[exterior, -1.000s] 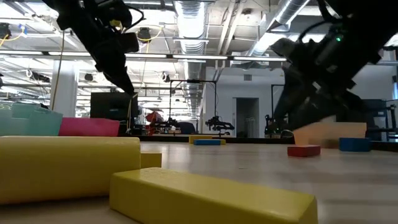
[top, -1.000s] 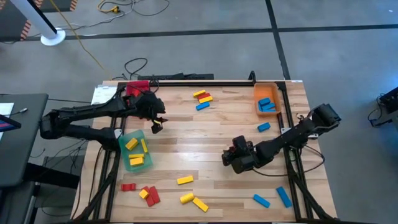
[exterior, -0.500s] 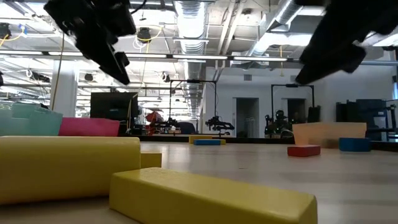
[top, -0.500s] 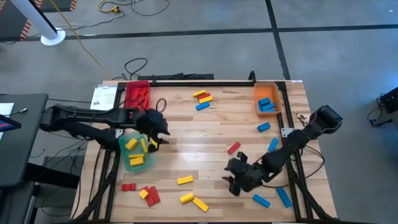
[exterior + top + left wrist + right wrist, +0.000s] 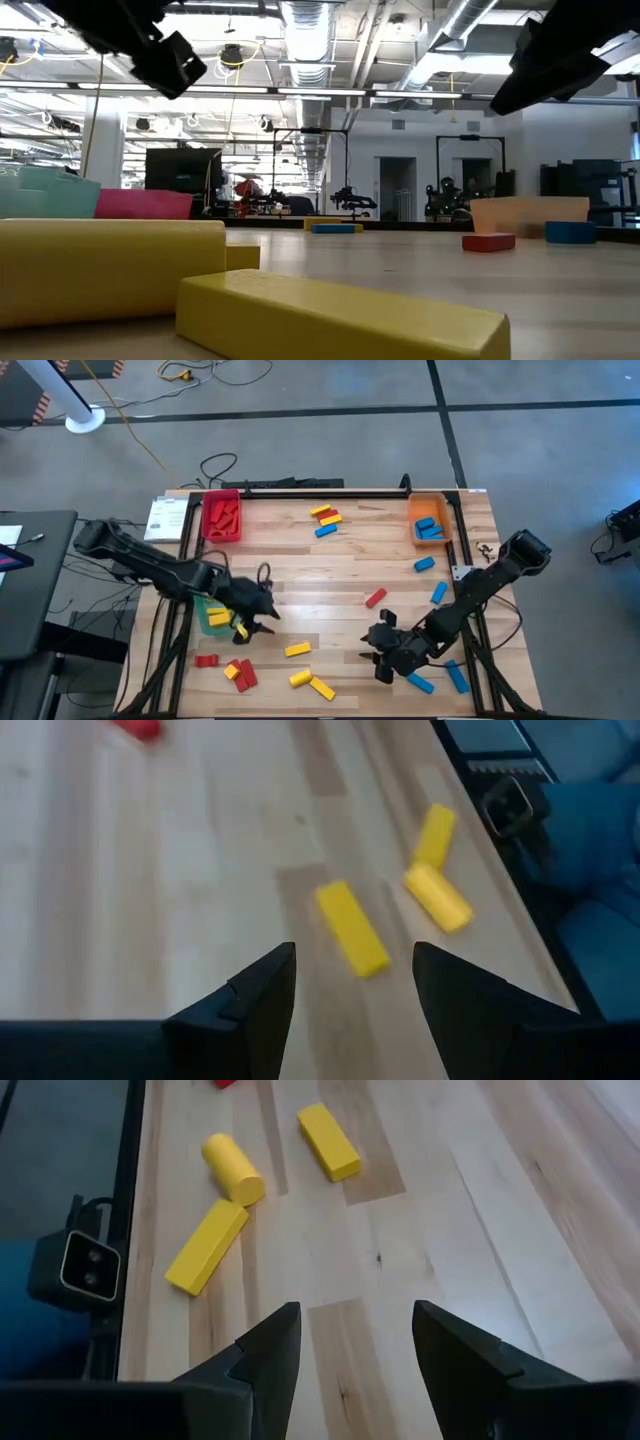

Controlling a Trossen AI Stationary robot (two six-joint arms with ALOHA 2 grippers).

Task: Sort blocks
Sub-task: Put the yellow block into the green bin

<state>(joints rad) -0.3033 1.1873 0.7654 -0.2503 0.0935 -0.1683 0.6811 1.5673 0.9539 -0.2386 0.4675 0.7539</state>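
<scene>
Small red, yellow and blue blocks lie scattered flat on the wooden table. Three yellow ones sit near the front edge: a bar (image 5: 297, 650), a cylinder (image 5: 298, 679) and another bar (image 5: 321, 688). My left gripper (image 5: 268, 618) hovers open beside the green tray (image 5: 205, 622), and the yellow bar (image 5: 352, 928) lies ahead of its fingers. My right gripper (image 5: 376, 656) hovers open above the near right of the table, facing the same yellow blocks (image 5: 328, 1142). Blue blocks (image 5: 420, 682) lie just beside it. Nothing is between either pair of fingers.
A red tray (image 5: 221, 517) holding red blocks stands at the far left. An orange tray (image 5: 428, 520) with blue blocks stands at the far right. A yellow, red and blue cluster (image 5: 325, 516) lies far centre. Red and yellow blocks (image 5: 238, 673) lie near left. A red block (image 5: 375, 598) lies mid-table.
My left gripper has swung from beside the red tray toward the near edge, to beside the green tray, turning as it went. My right gripper has moved toward the near edge and rolled. The red block and a blue block that its arm covered now show.
</scene>
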